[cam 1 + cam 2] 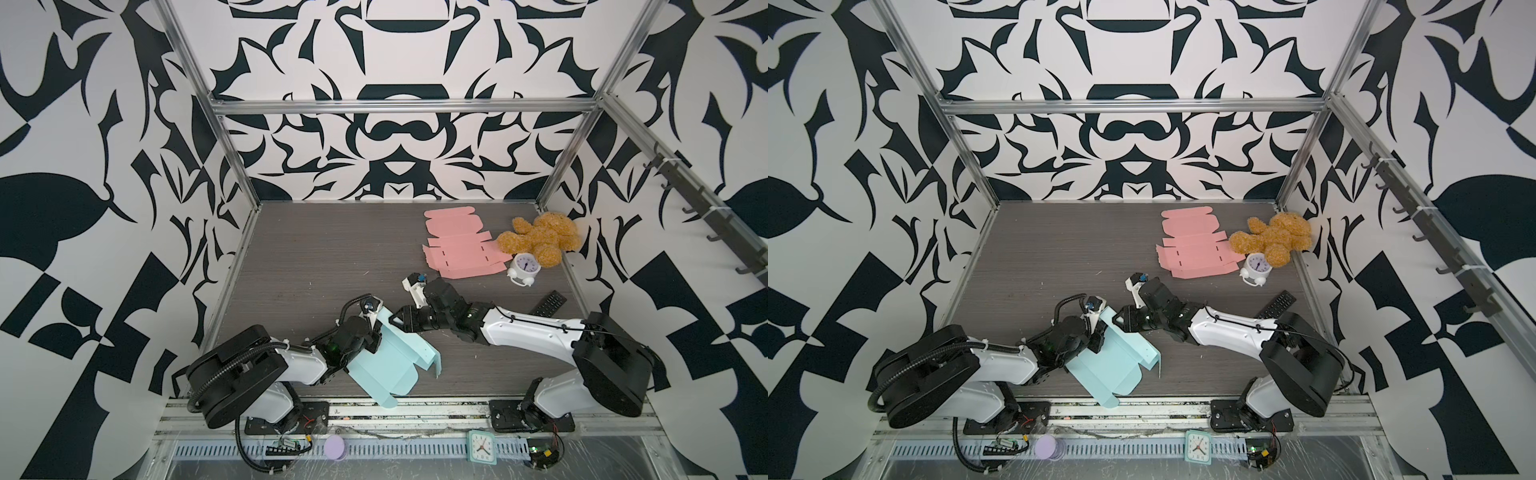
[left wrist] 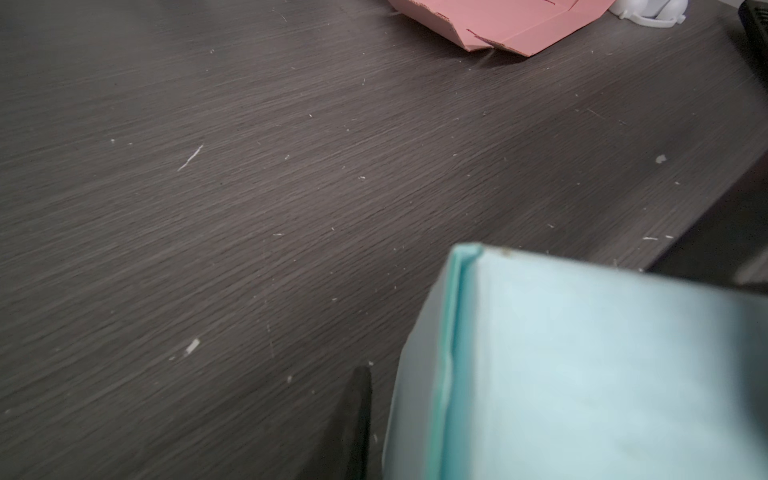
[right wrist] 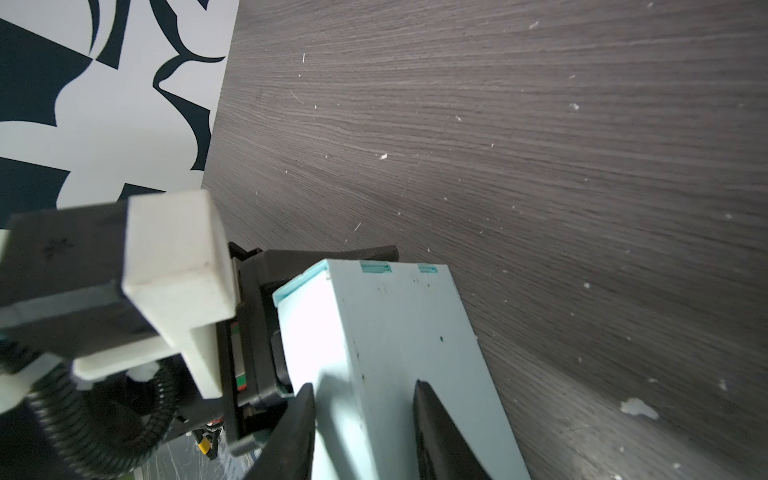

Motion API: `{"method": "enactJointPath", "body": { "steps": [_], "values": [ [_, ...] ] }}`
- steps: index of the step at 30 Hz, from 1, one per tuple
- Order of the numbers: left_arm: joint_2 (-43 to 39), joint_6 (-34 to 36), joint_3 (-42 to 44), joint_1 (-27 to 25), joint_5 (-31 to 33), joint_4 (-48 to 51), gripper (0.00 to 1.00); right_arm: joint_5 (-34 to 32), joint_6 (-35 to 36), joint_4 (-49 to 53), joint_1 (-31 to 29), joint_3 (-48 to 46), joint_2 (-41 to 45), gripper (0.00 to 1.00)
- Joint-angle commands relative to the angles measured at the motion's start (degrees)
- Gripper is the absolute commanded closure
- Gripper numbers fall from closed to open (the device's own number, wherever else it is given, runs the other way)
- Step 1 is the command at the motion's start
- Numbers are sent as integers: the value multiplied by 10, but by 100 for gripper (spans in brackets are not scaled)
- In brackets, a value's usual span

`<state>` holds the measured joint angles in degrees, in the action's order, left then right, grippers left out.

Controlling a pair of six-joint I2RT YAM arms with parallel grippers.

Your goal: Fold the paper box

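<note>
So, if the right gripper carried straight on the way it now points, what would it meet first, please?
The light blue paper box: its panel lies right ahead of the right gripper, between the spread jaws. Behind it, probably the left gripper; depth is unclear.

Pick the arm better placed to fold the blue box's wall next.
Right, probably: the right gripper is poised open over that wall of the blue box; the left gripper sits at the box's edge, seemingly steadying it.

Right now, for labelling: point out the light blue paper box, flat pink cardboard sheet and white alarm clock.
Light blue paper box (image 1: pixel 386 370): in a top view, middle panel.
Flat pink cardboard sheet (image 1: pixel 461 253): in a top view, central panel.
White alarm clock (image 1: pixel 526 264): in a top view, dial face.
</note>
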<state>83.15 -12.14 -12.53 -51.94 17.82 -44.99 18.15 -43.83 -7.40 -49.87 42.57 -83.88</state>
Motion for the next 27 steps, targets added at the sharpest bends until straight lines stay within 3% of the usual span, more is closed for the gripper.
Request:
{"method": "enactJointPath", "body": {
  "steps": [1,11,16,27],
  "values": [
    [21,-4,9,-2,13,-50,76,-15,-7,18,-3,-9,15,61],
    [22,-6,11,-3,20,-56,86,-30,-37,4,-15,-24,20,63],
    [18,-10,13,-4,8,-57,77,-42,-37,7,-18,-30,22,63],
    [-45,-22,50,-7,18,-52,76,-72,-26,38,-18,-30,40,65]
  ]
}}
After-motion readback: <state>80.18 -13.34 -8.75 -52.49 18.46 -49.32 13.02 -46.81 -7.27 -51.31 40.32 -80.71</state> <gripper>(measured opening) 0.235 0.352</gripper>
